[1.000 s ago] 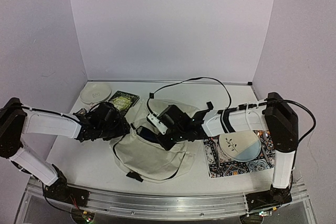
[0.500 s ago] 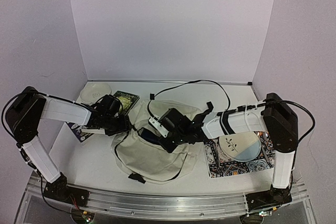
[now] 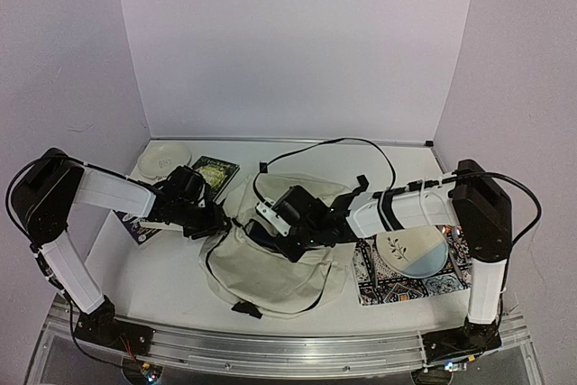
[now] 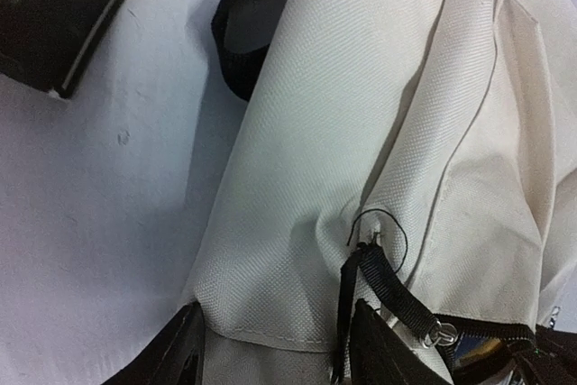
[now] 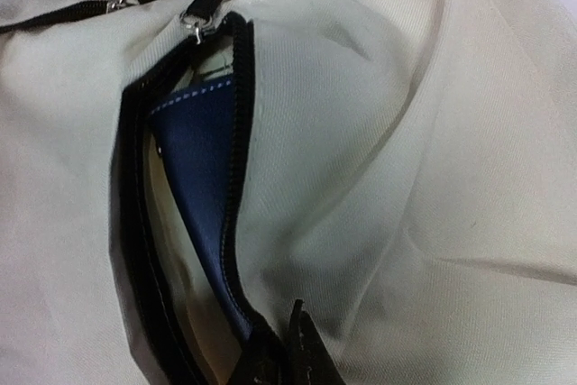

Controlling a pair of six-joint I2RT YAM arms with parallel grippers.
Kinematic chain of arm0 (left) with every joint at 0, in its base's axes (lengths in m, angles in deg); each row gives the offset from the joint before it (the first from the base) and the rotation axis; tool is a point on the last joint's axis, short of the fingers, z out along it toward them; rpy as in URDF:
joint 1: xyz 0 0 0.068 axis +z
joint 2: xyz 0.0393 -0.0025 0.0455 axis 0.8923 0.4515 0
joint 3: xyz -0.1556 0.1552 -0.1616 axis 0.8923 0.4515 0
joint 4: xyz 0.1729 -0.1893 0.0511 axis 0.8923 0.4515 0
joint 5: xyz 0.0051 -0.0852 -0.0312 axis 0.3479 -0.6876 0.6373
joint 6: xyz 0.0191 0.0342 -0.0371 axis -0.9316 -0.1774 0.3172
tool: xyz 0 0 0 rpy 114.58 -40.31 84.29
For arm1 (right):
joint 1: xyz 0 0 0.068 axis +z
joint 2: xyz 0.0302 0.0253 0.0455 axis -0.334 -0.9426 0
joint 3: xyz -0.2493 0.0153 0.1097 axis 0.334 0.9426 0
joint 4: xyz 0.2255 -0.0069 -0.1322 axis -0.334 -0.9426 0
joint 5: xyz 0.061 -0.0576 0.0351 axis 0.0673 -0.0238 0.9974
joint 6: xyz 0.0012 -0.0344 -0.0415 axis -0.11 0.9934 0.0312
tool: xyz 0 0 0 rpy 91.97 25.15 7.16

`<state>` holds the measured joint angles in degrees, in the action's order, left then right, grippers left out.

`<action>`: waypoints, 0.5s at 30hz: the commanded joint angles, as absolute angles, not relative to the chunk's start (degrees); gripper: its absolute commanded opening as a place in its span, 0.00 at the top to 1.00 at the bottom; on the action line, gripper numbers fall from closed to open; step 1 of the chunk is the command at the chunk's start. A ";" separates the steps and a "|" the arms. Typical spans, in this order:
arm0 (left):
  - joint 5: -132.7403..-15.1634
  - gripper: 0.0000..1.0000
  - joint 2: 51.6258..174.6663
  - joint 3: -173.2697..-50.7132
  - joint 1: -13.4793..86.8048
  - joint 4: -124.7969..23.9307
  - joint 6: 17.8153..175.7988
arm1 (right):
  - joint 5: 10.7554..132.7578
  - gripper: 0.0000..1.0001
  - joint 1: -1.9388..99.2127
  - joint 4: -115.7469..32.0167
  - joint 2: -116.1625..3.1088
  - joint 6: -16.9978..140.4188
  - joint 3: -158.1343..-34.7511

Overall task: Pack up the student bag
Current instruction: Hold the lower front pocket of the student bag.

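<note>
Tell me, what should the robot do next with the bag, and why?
Probably the right hand should nudge the blue book deeper into the student bag: the book shows in the open zipper, right beside that hand, while the left hand holds the fabric.

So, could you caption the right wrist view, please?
A flat dark-blue item sits inside the open zipper of the cream fabric backpack.

I see the student bag (image 3: 270, 268) as cream, w/ black zipper tape (image 5: 135, 268) and black strap ends. A blue cover (image 5: 203, 196) w/ white stitching shows inside. Mat (image 3: 388, 293): multicolour tile pattern, blue, red, white. Plate (image 3: 410, 252) on it is cream and pale blue w/ 1 dark leaf sprig. Far-left plate (image 3: 164, 158) is white; book (image 3: 215, 171) is dark green.
</note>
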<state>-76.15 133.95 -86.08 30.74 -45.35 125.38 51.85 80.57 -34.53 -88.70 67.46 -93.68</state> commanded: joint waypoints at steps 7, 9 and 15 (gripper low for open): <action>-88.68 0.43 130.91 -82.13 30.09 -51.60 127.56 | 49.97 0.90 80.45 -35.99 -86.21 68.01 -93.91; -88.59 0.41 130.59 -82.05 30.08 -51.63 127.47 | 50.34 0.88 80.43 -36.20 -85.17 68.02 -92.89; -85.94 0.35 128.41 -81.72 30.07 -48.91 126.71 | 52.49 0.77 80.46 -38.29 -79.23 67.57 -91.39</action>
<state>-85.22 132.05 -82.23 30.65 -49.85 127.24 51.44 80.57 -35.27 -86.03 67.90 -91.94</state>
